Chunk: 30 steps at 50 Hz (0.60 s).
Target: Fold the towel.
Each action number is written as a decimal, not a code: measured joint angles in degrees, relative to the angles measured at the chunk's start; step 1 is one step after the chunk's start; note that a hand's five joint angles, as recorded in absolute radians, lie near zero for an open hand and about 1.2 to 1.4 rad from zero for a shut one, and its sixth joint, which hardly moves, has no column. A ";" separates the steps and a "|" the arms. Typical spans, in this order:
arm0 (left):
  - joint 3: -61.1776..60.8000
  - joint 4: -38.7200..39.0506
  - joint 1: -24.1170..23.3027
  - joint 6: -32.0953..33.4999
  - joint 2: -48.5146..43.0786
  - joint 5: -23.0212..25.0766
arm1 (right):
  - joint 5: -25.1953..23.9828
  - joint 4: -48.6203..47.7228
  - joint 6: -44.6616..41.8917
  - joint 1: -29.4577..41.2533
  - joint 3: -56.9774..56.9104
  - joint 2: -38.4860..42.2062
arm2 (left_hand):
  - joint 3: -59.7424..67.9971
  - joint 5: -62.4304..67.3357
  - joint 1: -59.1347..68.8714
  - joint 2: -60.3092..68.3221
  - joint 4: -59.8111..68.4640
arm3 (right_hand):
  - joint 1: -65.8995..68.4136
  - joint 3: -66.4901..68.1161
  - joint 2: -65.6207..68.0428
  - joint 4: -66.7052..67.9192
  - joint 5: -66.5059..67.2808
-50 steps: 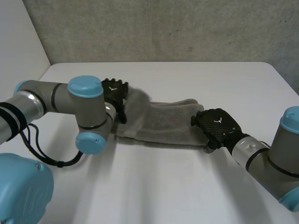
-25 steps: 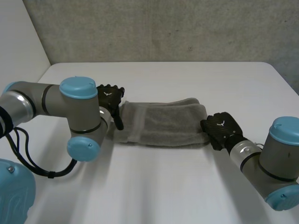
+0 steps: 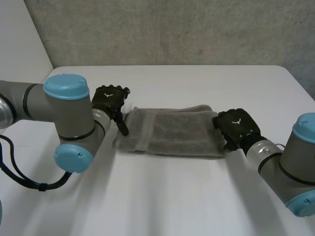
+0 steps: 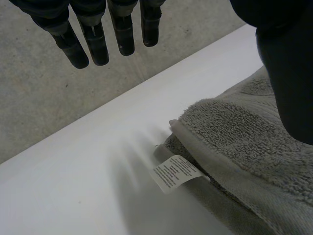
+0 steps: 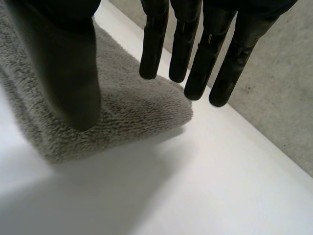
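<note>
Towel (image 3: pixel 172 132) lies centred on desk (image 3: pixel 197 83), a long folded strip. Left hand (image 3: pixel 109 98) and right hand (image 3: pixel 236 125) at its ends, fingers (image 5: pixel 182 49) straight, holding nothing. Best pinch one end's corners squarely, carry across level.

Open table (image 3: pixel 197 83) is offered beyond the towel (image 3: pixel 170 132), up to the wall (image 3: pixel 172 29). The towel's short ends are blocked by the left hand (image 3: pixel 110 101) and right hand (image 3: pixel 236 127); the near side seems passable between both arms.

On the desk (image 3: pixel 197 196) the towel (image 3: pixel 170 132), fingers of the left hand (image 3: pixel 109 100) beside one end, fingers of the right hand (image 3: pixel 237 125) at the other
</note>
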 measured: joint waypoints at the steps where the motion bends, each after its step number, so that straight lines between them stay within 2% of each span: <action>1: -0.11 0.00 -0.01 0.01 0.07 0.06 | -0.05 0.35 0.09 -0.01 0.11 0.03 | 0.00 0.00 0.00 0.00 0.00 | -1.29 -1.34 -1.10 -1.40 -1.35; 8: -0.46 -0.06 -0.07 0.06 0.15 0.14 | -0.79 1.92 1.93 -0.04 0.89 0.47 | 0.00 0.00 0.00 0.00 0.00 | -5.70 -5.21 -5.17 -5.50 -5.97; 15: -0.85 -0.02 -0.08 0.10 0.10 0.22 | -2.14 1.58 3.59 -0.01 0.69 2.44 | 0.00 0.00 0.00 0.00 0.00 | -3.71 -3.79 -3.69 -3.72 -2.57; 19: -0.95 0.02 -0.11 0.10 0.09 0.49 | -2.49 1.04 3.75 0.01 -0.18 4.63 | 0.00 0.00 0.00 0.00 0.00 | 8.16 8.38 8.55 7.96 9.23; 22: -0.99 0.03 -0.16 0.06 0.09 0.82 | -2.22 0.59 3.55 -0.05 -1.09 6.07 | 0.00 0.00 0.00 0.00 0.00 | 31.02 32.28 31.37 32.58 33.57; 25: -1.03 0.03 -0.21 0.03 0.10 1.00 | -1.64 0.43 3.33 -0.21 -1.52 6.22 | 0.00 0.00 -0.01 -0.01 0.00 | 36.50 40.99 35.43 41.24 41.19; 30: -1.22 0.02 -0.17 0.01 0.47 1.17 | -0.69 0.43 2.98 -0.98 -2.03 3.11 | 0.00 0.00 -0.01 -0.01 0.00 | 37.25 41.60 35.43 41.92 41.36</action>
